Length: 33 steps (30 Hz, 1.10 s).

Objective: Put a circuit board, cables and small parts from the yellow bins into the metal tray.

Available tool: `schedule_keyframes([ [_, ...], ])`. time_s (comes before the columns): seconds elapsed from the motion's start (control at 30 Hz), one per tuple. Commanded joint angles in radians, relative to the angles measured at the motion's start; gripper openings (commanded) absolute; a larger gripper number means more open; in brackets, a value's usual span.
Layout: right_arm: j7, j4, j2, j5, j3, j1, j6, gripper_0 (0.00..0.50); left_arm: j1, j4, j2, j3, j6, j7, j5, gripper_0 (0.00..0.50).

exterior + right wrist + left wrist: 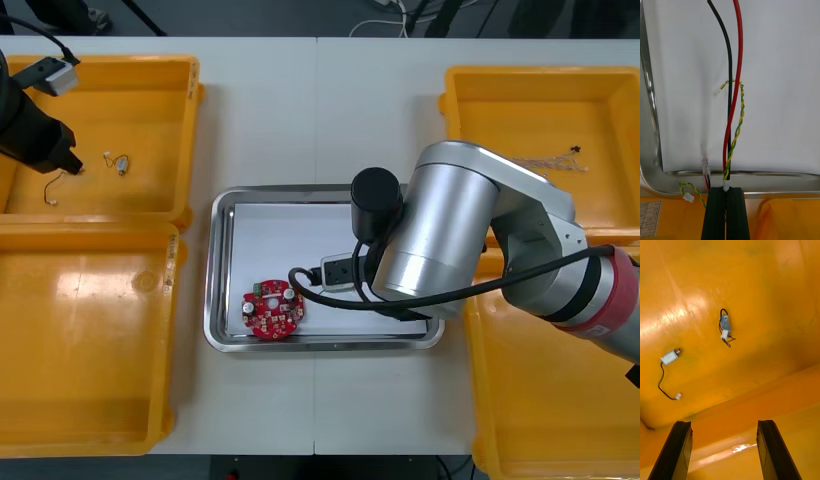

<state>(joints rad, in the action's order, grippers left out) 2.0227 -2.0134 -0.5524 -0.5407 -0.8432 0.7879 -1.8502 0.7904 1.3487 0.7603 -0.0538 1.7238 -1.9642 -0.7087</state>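
My right gripper (726,188) is shut on a red and yellow cable (738,75), a bundle of red, black and twisted yellow-green wires. The bundle stretches from the fingers across the white inside of the metal tray (763,183). In the front view the right arm covers the tray's right half (215,300), and a round red circuit board (272,308) lies at its near left. My left gripper (727,427) hangs open over the far left yellow bin (190,100). Two small metal parts (725,324) (670,357) lie on the bin floor beyond its fingers.
One of the two small parts with a thin wire (50,193) lies close to the left gripper (65,165). The far right bin (520,110) holds a thin twisted cable (550,162). The near left bin (90,340) and near right bin (540,400) flank the tray.
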Motion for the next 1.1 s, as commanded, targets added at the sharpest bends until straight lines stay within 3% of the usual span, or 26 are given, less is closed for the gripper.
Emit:
schedule_keyframes([
  [0.03, 0.027, 0.044, 0.06, 0.008, -0.022, -0.013, 0.025, 0.0, 0.067, -0.046, 0.054, -0.026, -0.049, -0.196, 0.012, 0.5],
  [0.23, 0.013, 0.101, 0.104, -0.004, -0.027, -0.013, 0.055, 0.0, 0.079, -0.123, 0.054, -0.024, -0.138, -0.314, 0.012, 0.5],
  [0.53, 0.011, 0.167, 0.118, -0.019, -0.028, -0.018, 0.137, 0.0, 0.084, -0.226, 0.054, -0.015, -0.274, -0.464, 0.003, 0.5],
  [0.77, 0.017, 0.213, 0.112, -0.033, -0.03, -0.029, 0.2, 0.0, 0.084, -0.266, 0.054, 0.025, -0.323, -0.479, 0.014, 0.5],
  [1.03, 0.017, 0.217, 0.111, -0.05, -0.03, -0.029, 0.195, 0.0, 0.086, -0.332, 0.053, 0.061, -0.394, -0.476, 0.008, 0.5],
  [1.07, 0.017, 0.216, 0.111, -0.048, -0.028, -0.029, 0.195, 0.03, 0.086, -0.347, 0.053, 0.068, -0.406, -0.476, 0.006, 0.5],
  [1.1, 0.019, 0.209, 0.111, -0.042, -0.028, -0.029, 0.195, 0.11, 0.086, -0.359, 0.051, 0.072, -0.421, -0.476, 0.003, 0.5],
])
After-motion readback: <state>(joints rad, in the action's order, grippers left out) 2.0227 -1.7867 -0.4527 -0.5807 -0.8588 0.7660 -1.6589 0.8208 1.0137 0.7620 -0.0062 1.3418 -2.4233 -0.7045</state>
